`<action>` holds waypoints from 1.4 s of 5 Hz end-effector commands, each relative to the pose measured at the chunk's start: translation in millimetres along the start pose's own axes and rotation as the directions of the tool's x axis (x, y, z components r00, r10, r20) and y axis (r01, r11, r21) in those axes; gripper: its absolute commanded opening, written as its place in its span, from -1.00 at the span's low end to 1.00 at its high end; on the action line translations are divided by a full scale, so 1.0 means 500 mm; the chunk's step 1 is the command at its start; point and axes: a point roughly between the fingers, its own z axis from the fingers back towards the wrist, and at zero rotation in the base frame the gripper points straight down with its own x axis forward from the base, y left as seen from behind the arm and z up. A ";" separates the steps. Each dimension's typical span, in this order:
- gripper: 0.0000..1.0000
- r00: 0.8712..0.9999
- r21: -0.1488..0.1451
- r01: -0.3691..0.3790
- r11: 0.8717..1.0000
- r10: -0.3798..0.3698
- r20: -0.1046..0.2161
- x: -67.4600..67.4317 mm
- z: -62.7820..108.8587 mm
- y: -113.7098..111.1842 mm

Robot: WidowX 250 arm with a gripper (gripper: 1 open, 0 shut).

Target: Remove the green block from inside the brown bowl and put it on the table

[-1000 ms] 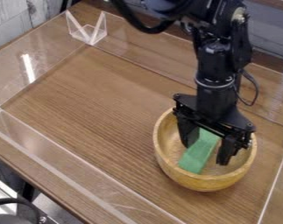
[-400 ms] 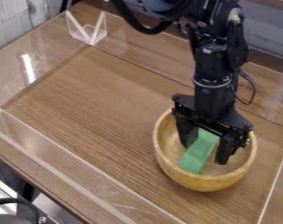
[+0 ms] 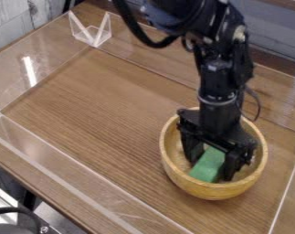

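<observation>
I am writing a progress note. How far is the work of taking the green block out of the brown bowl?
Done: the tool is down inside the brown bowl, its open jaws standing on either side of the green block. In hand: the approach for a grasp; the jaws have not closed. Left: closing on the block, lifting it out and placing it on the table. The block lies in the bowl.

This looks like a robotics lab test bench: a brown wood-grain tabletop [image 3: 89, 101] fenced by clear acrylic walls [image 3: 64, 174], with a black jointed robot arm [image 3: 216, 64] mounted over it and a small clear acrylic stand [image 3: 91, 29] at the back.
</observation>
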 end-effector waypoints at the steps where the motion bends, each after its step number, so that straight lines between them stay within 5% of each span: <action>1: -1.00 0.999 -0.005 0.000 1.000 0.000 0.043 0.013 0.007 -0.004; 7: -1.00 1.000 -0.012 -0.021 1.000 0.021 0.013 -0.001 0.082 -0.003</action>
